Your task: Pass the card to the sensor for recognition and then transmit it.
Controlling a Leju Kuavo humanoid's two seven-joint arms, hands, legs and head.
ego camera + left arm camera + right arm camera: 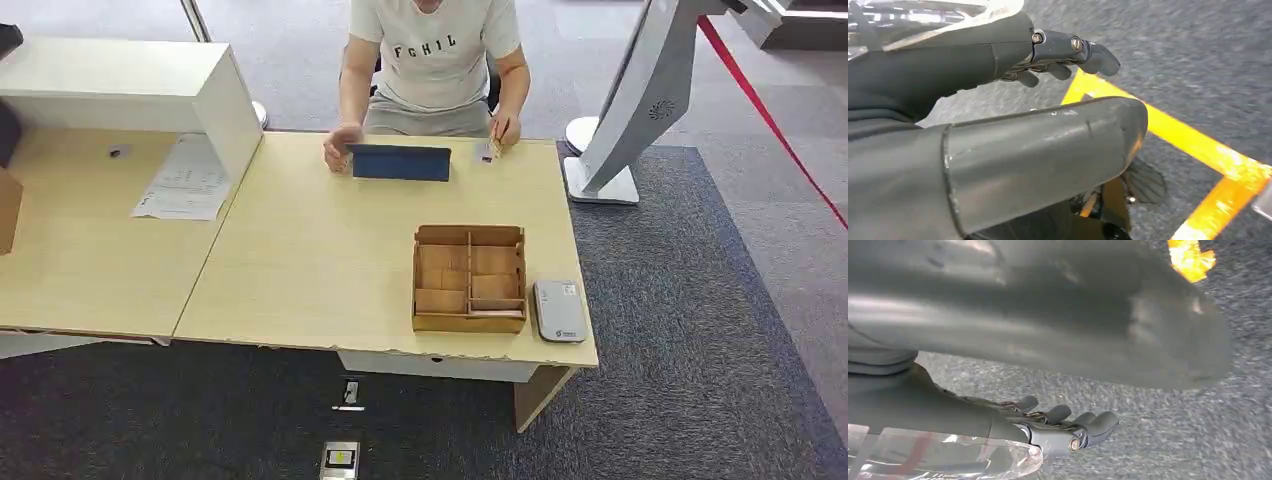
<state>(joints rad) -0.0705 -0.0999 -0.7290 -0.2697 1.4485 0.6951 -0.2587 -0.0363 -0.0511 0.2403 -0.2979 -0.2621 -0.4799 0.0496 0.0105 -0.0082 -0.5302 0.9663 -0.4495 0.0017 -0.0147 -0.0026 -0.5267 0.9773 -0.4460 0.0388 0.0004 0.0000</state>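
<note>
Table [320,260] of pale wood fills the middle of the head view, with a person [435,60] seated at its far edge, facing the robot. A blue folded stand [400,162] rests at that edge under one of the person's hands. Nearer the robot, right of centre, sits a wooden box [418,280] split into compartments; what lies in them is too small to tell.

Both robot arms hang low beside the body, over grey carpet. The left hand [1013,50] has its fingers stretched out loosely and holds nothing. The right hand [1048,427] is likewise slack, fingers a little apart, with nothing in it.

The sensor [559,310], a flat grey-white pad, lies at the table's near right corner, just beside the box. Its long axis runs from the near edge toward the far one.

A small pale thing that I take for the card [489,152] is at the far edge, right of centre, at the fingertips of the person's other hand [503,130]; whether it is pinched or resting on the wood I cannot tell. From the hanging hands it lies forward, up and across the table. Card and sensor both sit on the robot's right side, so the right arm looks the nearer, and the card is well beyond the sensor
</note>
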